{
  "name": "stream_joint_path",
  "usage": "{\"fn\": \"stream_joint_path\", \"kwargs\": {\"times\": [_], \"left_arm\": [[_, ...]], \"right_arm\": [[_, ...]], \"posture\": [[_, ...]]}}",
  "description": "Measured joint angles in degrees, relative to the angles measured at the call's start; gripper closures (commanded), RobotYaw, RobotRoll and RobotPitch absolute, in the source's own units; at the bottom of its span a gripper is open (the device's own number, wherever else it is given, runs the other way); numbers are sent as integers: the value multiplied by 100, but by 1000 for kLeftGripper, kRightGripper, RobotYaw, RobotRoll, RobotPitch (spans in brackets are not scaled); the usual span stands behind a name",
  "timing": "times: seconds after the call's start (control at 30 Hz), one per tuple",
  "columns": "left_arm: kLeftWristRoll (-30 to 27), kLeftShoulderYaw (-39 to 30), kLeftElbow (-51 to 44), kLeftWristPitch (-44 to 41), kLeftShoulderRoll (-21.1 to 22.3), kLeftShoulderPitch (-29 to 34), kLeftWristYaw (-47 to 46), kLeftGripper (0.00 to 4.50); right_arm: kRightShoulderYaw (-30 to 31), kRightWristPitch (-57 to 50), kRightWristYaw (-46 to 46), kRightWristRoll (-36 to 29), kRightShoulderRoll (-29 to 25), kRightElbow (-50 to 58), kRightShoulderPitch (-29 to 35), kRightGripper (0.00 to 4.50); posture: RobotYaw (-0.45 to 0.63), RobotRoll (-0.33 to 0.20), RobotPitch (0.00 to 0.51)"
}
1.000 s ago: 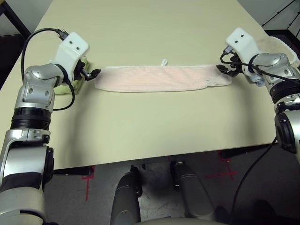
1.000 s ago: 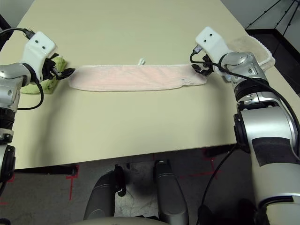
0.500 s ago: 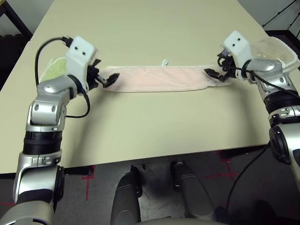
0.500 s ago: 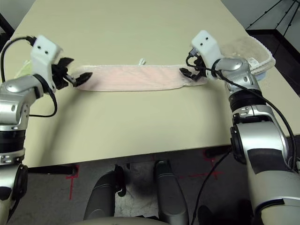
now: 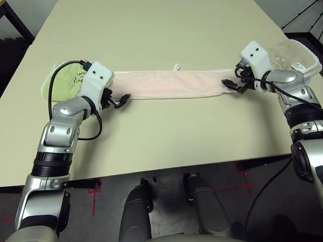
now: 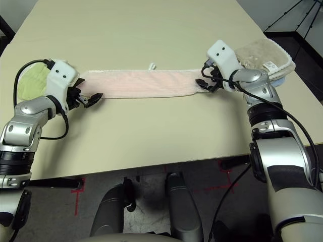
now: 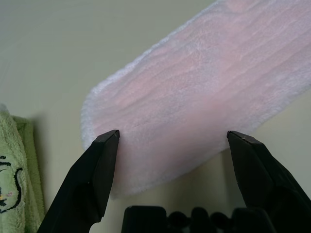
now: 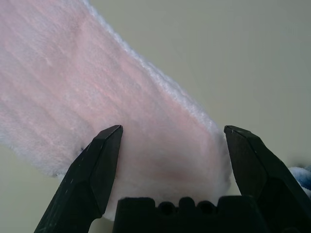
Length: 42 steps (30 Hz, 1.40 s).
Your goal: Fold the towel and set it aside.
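The pink towel (image 5: 171,84) lies as a long flat strip across the upper middle of the frame, its long axis running left to right on the desk (image 5: 166,136) (its little loop (image 5: 176,66) points to the top). The left claw (image 7: 173,133) is spread over the strip's left end; the right claw (image 8: 173,127) is spread too, at its right end.
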<state>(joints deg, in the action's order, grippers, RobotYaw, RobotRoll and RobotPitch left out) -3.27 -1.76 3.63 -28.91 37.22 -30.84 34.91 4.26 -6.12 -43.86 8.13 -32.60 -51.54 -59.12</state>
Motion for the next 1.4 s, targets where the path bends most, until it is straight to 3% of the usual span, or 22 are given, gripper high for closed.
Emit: {"fn": "stream_joint_path", "kwargs": {"times": [0.33, 0.73, 1.03, 1.2, 1.4], "left_arm": [[5, 69, 170, -56, 8, 26, 68, 9], [-129, 23, -457, -628, 460, 534, 475, 9], [-226, -185, -535, -746, 516, 651, 408, 9], [-421, -554, -614, -879, 245, 575, 114, 9], [-516, -676, -940, -918, 160, 408, -148, 9]], "right_arm": [[0, 3, 111, 1, 2, 54, -1, 0], [0, 21, 212, 16, 2, 63, -5, 0], [-32, -20, 375, -33, 64, 97, -22, 0], [-378, -617, 429, -431, 66, 776, 2, 0], [-1048, -2133, 675, -1137, 81, 2036, 412, 0]], "posture": [[-141, 0, 225], [-136, 0, 228], [-127, 0, 231], [-134, 0, 231], [-148, 0, 233]]}}
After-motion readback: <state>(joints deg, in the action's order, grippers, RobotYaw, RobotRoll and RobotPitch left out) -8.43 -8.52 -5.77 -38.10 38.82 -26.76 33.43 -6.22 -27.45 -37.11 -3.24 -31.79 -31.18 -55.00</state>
